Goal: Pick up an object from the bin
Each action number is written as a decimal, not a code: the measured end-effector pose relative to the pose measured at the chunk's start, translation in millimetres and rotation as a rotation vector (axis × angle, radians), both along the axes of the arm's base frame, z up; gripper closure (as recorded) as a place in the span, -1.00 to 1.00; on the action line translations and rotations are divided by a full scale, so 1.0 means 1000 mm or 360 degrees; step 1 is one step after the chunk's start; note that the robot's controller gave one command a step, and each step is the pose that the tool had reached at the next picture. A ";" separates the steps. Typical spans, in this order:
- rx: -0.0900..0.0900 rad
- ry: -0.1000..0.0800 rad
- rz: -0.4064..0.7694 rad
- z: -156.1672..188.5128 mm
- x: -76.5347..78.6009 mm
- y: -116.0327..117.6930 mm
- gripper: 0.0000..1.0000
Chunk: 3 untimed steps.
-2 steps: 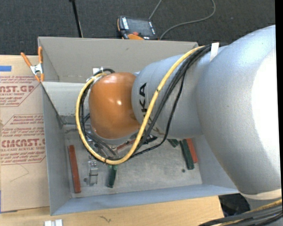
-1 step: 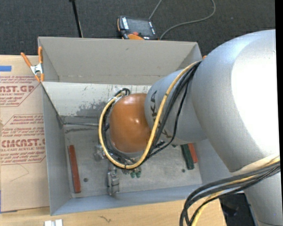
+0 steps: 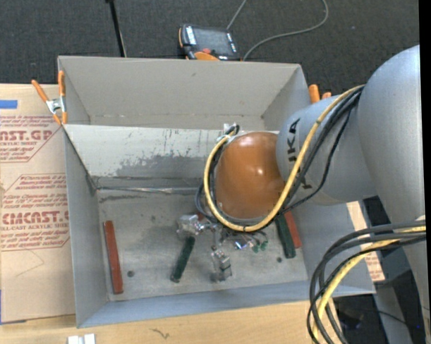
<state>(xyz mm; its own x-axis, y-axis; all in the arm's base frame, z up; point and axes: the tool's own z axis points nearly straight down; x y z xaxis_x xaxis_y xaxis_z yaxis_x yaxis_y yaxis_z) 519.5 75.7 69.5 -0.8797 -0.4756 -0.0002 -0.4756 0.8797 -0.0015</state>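
My gripper (image 3: pixel 205 244) hangs low over the bin floor near the middle front, under the arm's orange dome. Its two metal fingers (image 3: pixel 190 224) stand apart, open, with nothing seen between them. A dark green pen-like stick (image 3: pixel 182 261) lies slanted on the floor, its upper end just below the left finger and left of the other. Right of the gripper lie another dark green stick (image 3: pixel 283 240) and a red stick (image 3: pixel 294 230), side by side and partly hidden by the arm.
A long red-brown stick (image 3: pixel 114 256) lies along the bin's left wall, far from the gripper. The arm and its cables cover the bin's right side.
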 end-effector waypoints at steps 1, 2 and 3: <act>0.0005 0.0002 0.0003 0.000 0.000 0.002 1.00; 0.0002 -0.0011 0.0308 0.114 0.003 -0.019 1.00; 0.0002 -0.0016 0.0302 0.211 0.000 -0.032 1.00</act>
